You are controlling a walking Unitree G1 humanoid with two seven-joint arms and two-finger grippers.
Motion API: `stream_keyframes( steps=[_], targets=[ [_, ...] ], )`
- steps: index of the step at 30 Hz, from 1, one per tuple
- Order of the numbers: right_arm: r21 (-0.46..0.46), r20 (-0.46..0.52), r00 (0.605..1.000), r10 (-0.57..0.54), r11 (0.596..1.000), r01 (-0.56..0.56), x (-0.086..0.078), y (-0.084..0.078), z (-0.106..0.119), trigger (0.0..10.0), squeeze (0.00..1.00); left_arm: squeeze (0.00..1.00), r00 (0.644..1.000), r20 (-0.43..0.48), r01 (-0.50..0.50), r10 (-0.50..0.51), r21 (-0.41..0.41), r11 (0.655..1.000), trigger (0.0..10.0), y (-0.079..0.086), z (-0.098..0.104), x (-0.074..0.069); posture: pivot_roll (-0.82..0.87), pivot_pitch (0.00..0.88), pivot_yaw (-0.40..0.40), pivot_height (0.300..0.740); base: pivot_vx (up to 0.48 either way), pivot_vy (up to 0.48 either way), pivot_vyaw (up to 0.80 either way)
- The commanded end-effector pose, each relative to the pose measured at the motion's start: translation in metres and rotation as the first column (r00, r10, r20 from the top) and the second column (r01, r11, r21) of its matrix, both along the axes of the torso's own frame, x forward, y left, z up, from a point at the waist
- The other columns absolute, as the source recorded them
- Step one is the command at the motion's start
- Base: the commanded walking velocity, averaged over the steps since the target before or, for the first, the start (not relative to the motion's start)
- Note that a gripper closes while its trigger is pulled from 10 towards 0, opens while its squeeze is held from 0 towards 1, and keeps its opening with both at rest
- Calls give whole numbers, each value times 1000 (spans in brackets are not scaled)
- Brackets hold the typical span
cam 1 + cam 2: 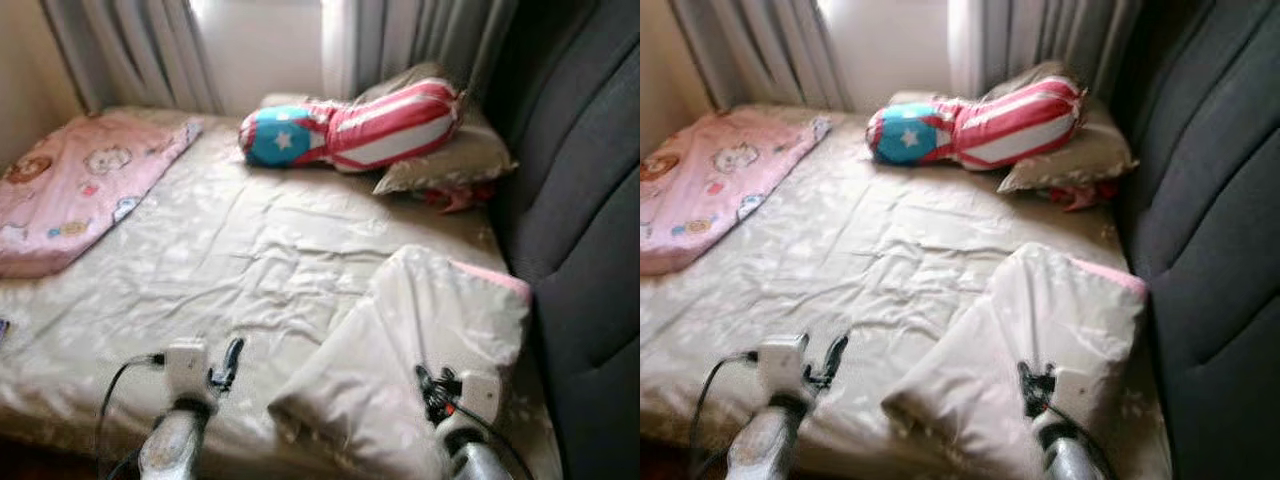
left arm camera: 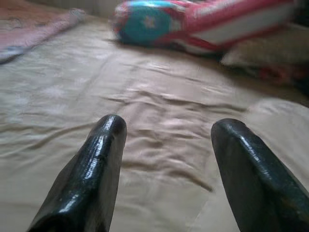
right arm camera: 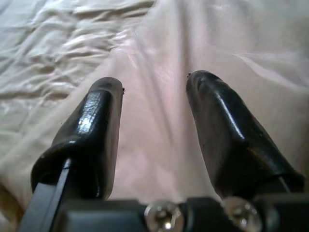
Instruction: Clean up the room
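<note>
A bed with a wrinkled beige sheet lies before me. A folded cream blanket with a pink edge rests on its near right part. My right gripper hovers open just over that blanket, nothing between its fingers. My left gripper is open above the bare sheet near the front edge. At the head of the bed lies a red, white and blue bolster with a star, partly on a beige pillow.
A pink cartoon-print quilt lies on the far left of the bed. A dark padded headboard rises along the right side. Grey curtains hang behind. Something red peeks from under the pillow.
</note>
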State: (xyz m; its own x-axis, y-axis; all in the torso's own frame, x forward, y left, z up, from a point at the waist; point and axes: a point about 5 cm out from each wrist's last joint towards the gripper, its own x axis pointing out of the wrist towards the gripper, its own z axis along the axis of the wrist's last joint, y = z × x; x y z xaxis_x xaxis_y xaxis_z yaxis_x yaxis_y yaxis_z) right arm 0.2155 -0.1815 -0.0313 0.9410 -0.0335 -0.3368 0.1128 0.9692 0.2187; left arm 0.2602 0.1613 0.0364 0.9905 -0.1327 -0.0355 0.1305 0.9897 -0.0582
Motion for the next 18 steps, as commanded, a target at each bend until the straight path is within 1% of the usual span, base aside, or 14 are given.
stream_keyframes(
  steps=[1, 9, 18],
  targets=[
    [26, 37, 998, 44, 999, -45, 10, 19, 6, 10000, 0, 0, 997, -39, -60, 61, 15, 998, 10000, 21, -8, -9, -22, 0, -44, 740, 0, 0, 0],
    [25, 50, 998, 31, 999, -33, 10, 19, 7, 10000, 0, 0, 998, -30, -51, 52, 13, 999, 10000, 20, -6, -8, -21, 0, -43, 740, 0, 0, 0],
    [22, 43, 999, 14, 1000, -15, 7, 18, 5, 10000, 0, 0, 999, -31, -40, 40, 8, 999, 10000, 20, -5, -8, -20, 0, -41, 740, 0, 0, 0]
  ],
)
